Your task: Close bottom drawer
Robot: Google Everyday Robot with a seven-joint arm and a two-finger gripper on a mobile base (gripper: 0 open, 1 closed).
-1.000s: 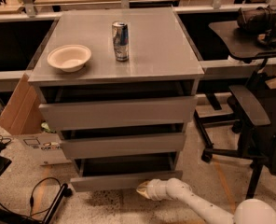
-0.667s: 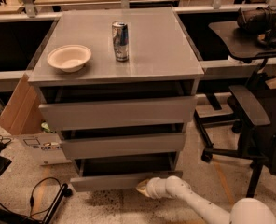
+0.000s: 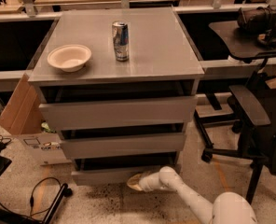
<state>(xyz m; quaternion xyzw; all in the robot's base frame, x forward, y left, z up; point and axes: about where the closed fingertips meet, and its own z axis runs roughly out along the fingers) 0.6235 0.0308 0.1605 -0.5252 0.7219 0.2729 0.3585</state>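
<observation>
The grey cabinet (image 3: 124,50) has three drawers. The bottom drawer (image 3: 105,173) is the slimmest front panel, lowest, near the floor; it sticks out slightly with a dark gap above it. My white arm reaches in from the lower right. My gripper (image 3: 135,181) is at the floor in front of the bottom drawer's right part, its tip against or just below the drawer's front edge. It holds nothing that I can see.
A cream bowl (image 3: 69,57) and a drink can (image 3: 120,41) stand on the cabinet top. A cardboard box (image 3: 24,115) leans at the left. A black office chair (image 3: 254,120) stands at the right. Cables (image 3: 40,197) lie on the floor at lower left.
My arm and gripper have shifted slightly left and closer to the bottom drawer's front. The drawer front sits a little further in than before.
</observation>
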